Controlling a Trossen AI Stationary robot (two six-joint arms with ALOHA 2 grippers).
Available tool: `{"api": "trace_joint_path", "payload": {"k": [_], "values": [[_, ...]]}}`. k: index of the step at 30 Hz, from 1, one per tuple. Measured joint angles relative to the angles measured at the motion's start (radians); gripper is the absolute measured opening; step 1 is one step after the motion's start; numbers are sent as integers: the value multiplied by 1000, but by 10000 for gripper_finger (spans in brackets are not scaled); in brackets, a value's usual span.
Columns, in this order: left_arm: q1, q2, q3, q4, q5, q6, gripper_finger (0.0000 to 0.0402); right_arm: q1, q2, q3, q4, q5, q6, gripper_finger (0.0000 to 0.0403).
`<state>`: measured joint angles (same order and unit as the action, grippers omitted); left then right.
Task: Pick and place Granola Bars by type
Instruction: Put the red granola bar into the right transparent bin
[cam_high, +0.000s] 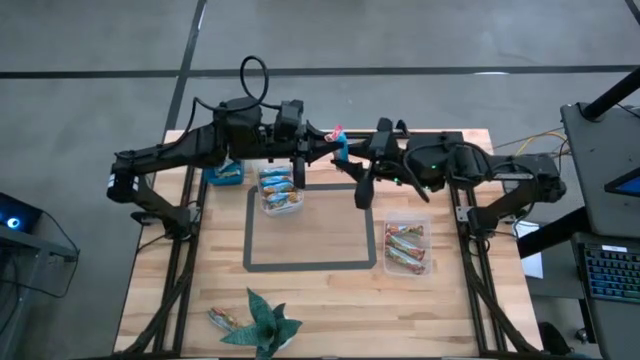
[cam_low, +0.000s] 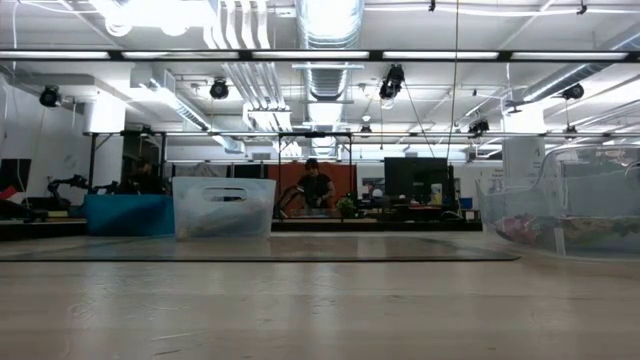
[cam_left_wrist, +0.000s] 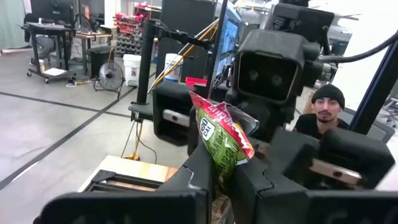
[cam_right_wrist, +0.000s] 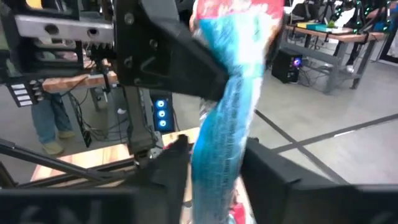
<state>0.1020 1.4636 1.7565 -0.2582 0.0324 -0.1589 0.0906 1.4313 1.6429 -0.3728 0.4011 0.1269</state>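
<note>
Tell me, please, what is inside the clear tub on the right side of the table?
Inside the clear tub lie brown and gold granola bars with red and green on their wrappers, several stacked together. Any bars lying beneath the top ones are covered and cannot be counted.

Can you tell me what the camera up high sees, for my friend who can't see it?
Two dark robot arms meet above the table's far edge, and a blue bar sits between the left hand and the right hand. Below stand two clear tubs of bars.
</note>
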Motion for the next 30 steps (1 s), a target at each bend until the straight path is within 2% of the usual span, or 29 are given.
{"api": "trace_joint_path", "payload": {"k": [4, 6, 10, 20, 24, 30], "values": [[0, -10, 0, -16, -1, -5, 11, 0, -3, 10, -17, 6, -15, 51], [1, -10, 0, -14, 0, -6, 12, 0, -5, 15, -24, 8, -27, 26], [1, -11, 0, -9, -3, -11, 38, -4, -6, 20, -29, 7, -20, 22], [5, -60, -1, -72, -34, -31, 107, -10, -53, 19, -202, 9, 68, 18], [6, -99, -1, -176, -50, -48, 125, -10, -80, 19, -288, -24, 110, 18], [6, -160, -1, -361, -51, -47, 128, -5, -89, 16, -493, -97, 191, 18]]}}
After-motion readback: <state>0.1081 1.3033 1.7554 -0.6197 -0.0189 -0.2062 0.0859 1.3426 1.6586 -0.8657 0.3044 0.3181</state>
